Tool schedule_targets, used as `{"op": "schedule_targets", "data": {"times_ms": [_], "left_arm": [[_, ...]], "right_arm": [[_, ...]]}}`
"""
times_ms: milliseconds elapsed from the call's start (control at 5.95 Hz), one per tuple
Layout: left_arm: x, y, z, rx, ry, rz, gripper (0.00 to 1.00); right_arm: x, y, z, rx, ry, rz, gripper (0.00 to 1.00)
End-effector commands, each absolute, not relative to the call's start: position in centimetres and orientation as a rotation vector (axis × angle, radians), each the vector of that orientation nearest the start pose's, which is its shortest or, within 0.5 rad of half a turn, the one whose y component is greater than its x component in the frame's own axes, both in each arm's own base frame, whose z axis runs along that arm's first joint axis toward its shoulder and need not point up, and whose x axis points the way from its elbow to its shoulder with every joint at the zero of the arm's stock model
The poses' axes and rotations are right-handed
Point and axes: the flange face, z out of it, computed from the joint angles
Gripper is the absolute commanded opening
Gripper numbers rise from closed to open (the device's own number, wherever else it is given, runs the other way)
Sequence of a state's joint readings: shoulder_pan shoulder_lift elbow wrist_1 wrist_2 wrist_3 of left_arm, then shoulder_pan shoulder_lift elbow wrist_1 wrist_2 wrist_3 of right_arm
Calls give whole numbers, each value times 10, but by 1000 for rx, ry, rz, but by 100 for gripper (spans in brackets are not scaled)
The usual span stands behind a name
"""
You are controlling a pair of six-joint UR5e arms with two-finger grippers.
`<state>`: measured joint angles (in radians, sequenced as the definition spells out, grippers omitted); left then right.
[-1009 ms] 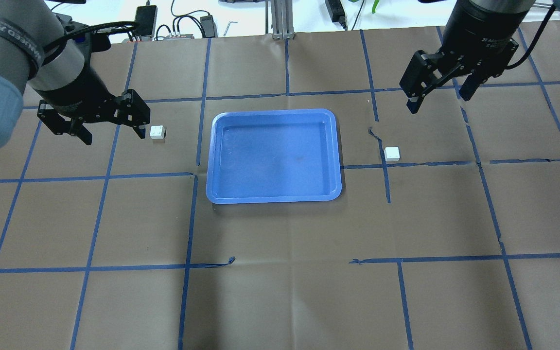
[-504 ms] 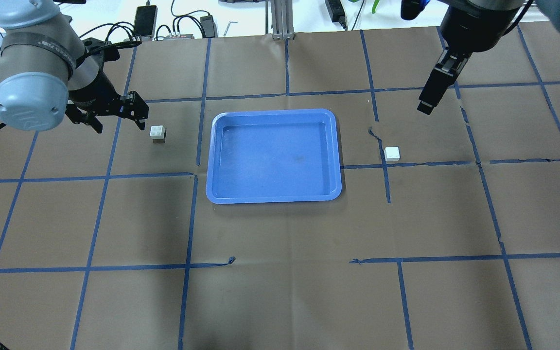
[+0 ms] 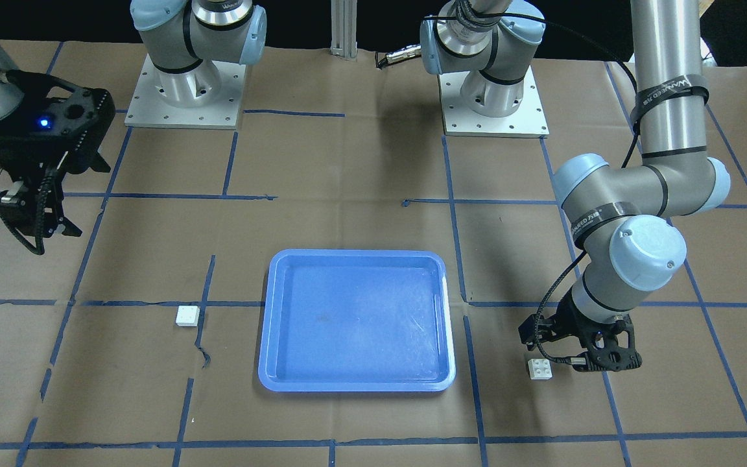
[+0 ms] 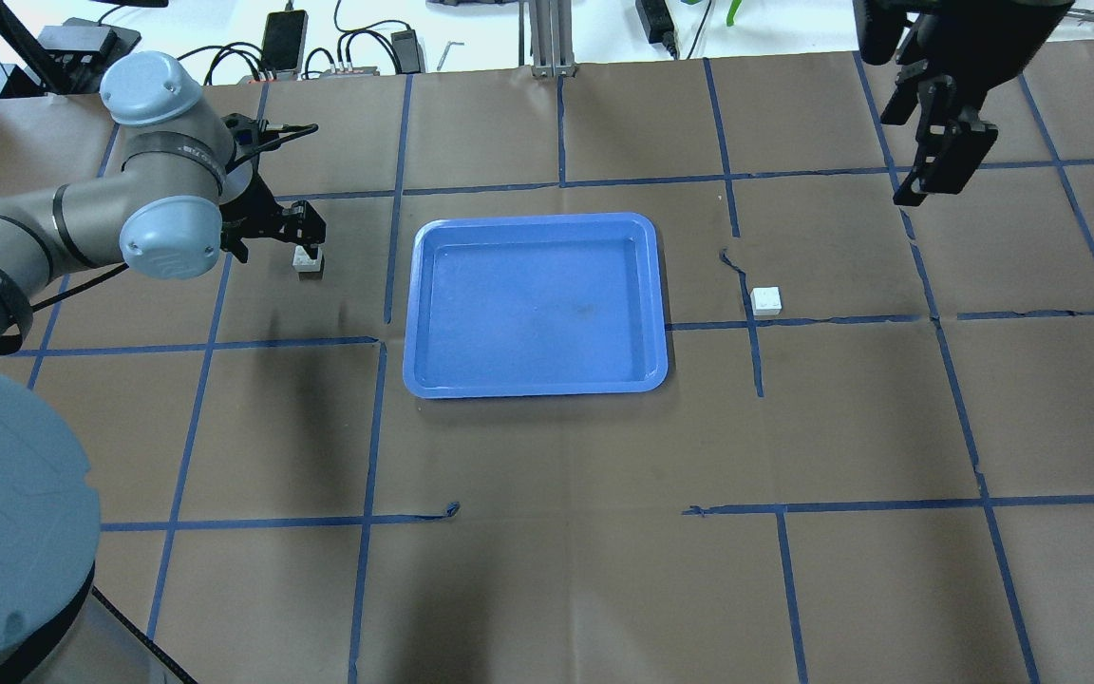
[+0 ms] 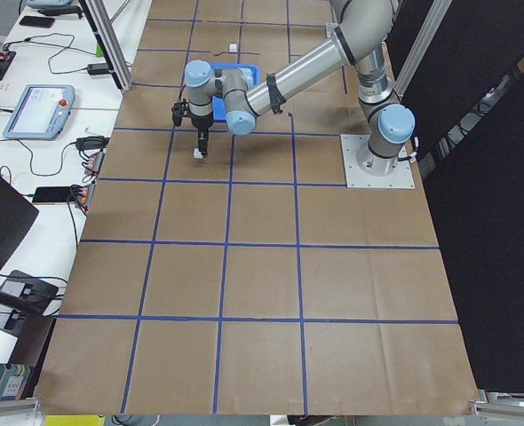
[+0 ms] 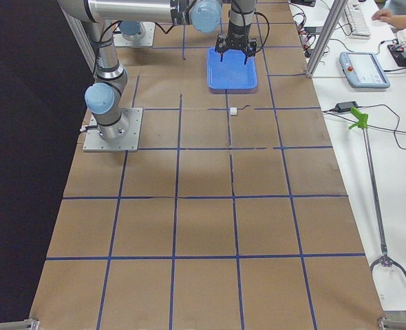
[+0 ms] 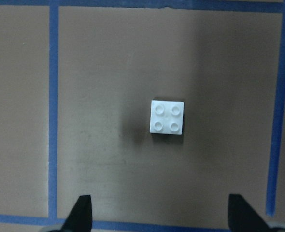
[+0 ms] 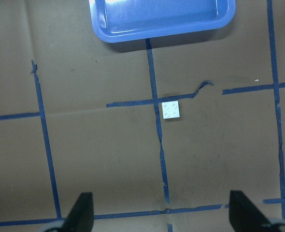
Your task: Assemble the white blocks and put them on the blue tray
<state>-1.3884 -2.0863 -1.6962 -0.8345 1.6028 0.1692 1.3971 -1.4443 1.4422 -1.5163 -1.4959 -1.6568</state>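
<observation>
White block (image 4: 306, 267) partly hidden by left end effector (image 7: 161, 209), jaws apart

Both arms were silver-grey metal tubes w/ pale-blue round caps on the joints. Left arm (image 3: 665, 130) wore black bands (image 3: 668, 91) w/ white lettering, one on the upper tube, one nr the elbow. A black cable (image 3: 556, 285) ran alongside its wrist. Right arm (image 3: 198, 26) had the same colours. Left gripper (image 7: 161, 215) and right gripper (image 8: 162, 215) had black fingers. A blue LED (image 3: 43, 121) glowed on the right one's black housing. Base plates (image 3: 529, 123) were square, silver, w/ screw holes along the edges.
</observation>
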Motion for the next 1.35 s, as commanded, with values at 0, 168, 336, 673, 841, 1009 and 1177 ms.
{"op": "schedule_targets", "data": {"times_ms": [0,168,336,673,841,1009,1177], "left_arm": [[-12,-656,179,35,3086,-175,99],[-12,-656,177,36,3093,-173,98],[-15,-657,175,39,3126,-180,92],[-15,-657,175,49,3125,-180,58],[-15,-659,178,56,3124,-187,37],[-15,-658,177,59,3124,-183,24],[-15,-658,179,92,3120,-186,15]], "right_arm": [[-13,-562,435,-1997,2075,-232,100],[-31,-555,402,-1904,1992,-391,100],[-41,-553,373,-1824,1957,-490,100],[-34,-567,289,-1704,1814,-628,100],[-35,-571,250,-1729,1798,-640,100],[-34,-568,214,-1797,1747,-671,100],[-36,-574,204,-1850,1756,-716,100]]}}
